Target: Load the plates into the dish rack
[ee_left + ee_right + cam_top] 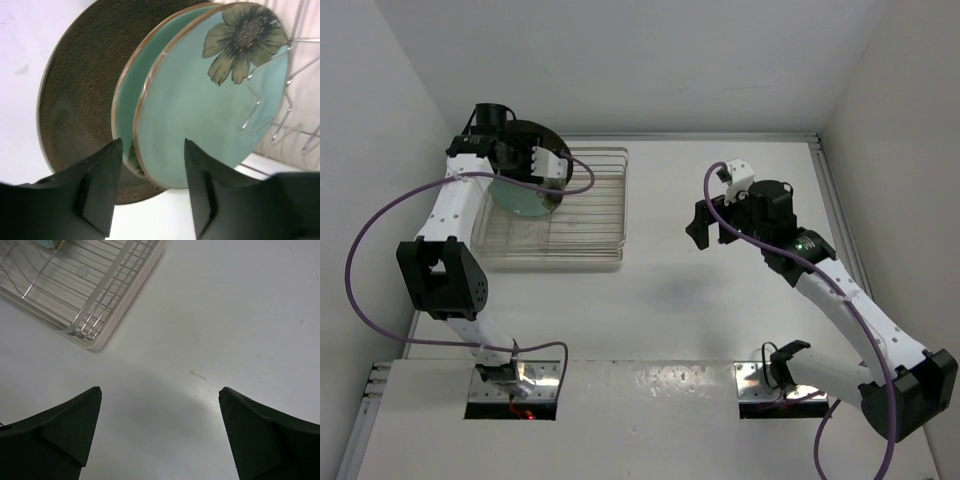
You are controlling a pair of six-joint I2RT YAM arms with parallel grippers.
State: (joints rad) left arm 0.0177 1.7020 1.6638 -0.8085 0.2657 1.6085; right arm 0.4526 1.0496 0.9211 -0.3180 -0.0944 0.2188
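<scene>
Three plates [520, 200] stand on edge at the left end of the rack [595, 205] (brown plate [75, 100], two flowered mint plates, in that order). Left gripper [152, 145] released, jaws astride the mint rims. Right gripper [160, 395] fully spread above the bench [225, 315].

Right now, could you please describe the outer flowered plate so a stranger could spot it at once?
At the far left of the table sits the silver dish rack. Three plates stand on edge at its left end. The outer flowered plate is the mint-green one farthest from the dark brown plate, a brown flower by its rim.
</scene>
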